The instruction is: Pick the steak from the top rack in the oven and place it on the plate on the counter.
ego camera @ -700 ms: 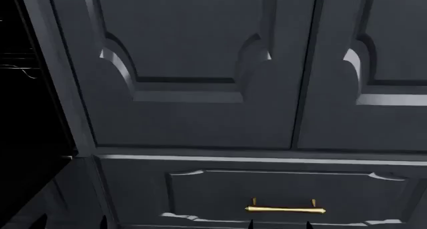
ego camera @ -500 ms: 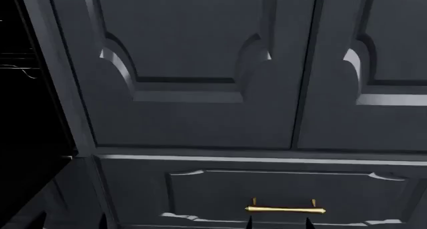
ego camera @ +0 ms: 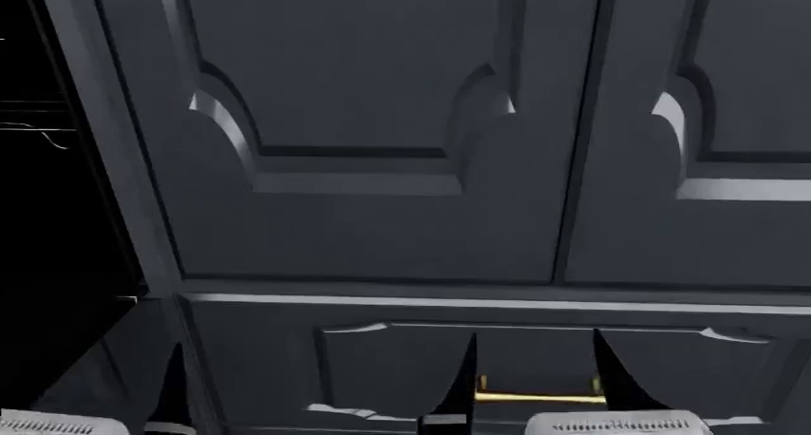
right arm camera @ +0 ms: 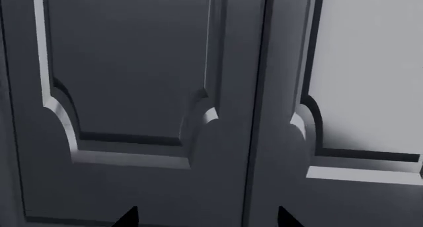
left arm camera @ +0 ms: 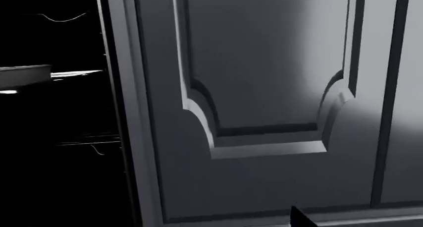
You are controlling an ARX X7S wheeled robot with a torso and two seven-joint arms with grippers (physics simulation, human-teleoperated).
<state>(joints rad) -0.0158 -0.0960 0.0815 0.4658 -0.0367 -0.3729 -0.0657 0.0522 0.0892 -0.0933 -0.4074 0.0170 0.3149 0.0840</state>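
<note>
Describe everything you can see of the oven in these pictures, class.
Only an edge of the oven shows, at the left of the head view beside the dark blue-grey cabinet door. Its inside is black and open to view. Thin silvery wire rails catch the light along its side. In the left wrist view a pale flat edge sits inside at rack height; what it is cannot be told. No steak shows, and neither gripper touches the oven.

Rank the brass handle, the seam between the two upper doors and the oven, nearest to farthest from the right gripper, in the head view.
1. Handle: on the drawer, seen between the open fingers of the right gripper.
2. Door seam: above the gripper, slightly to its right.
3. Oven: the dark cavity at the far left edge.
</note>
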